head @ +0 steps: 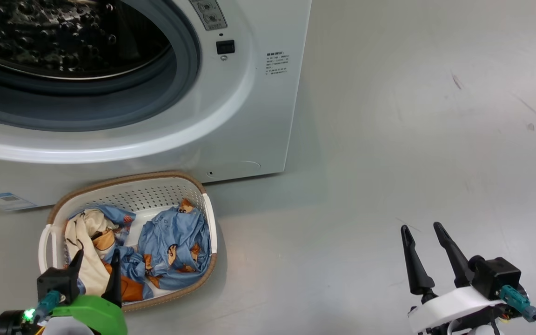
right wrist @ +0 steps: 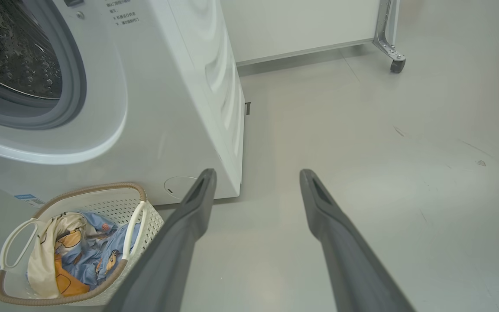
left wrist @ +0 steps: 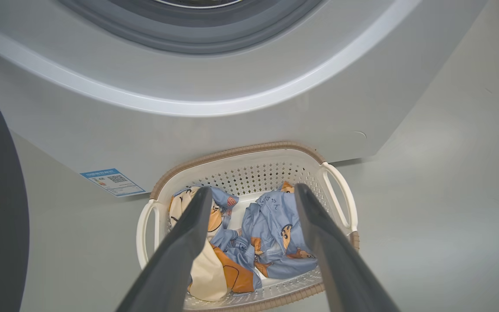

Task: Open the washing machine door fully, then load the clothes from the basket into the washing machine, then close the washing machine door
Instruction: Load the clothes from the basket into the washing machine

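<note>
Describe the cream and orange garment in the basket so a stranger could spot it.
Start at the big white washing machine; on the floor before it sits a perforated basket with a brown rim. In its left half in the head view lies a crumpled cream piece with orange patches, unlike the blue printed garments beside it.

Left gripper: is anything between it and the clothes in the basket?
Nothing visible stands in the way. The left gripper is open and points straight at the open-topped basket. The clothes lie uncovered inside it, directly ahead of the gripper.
</note>
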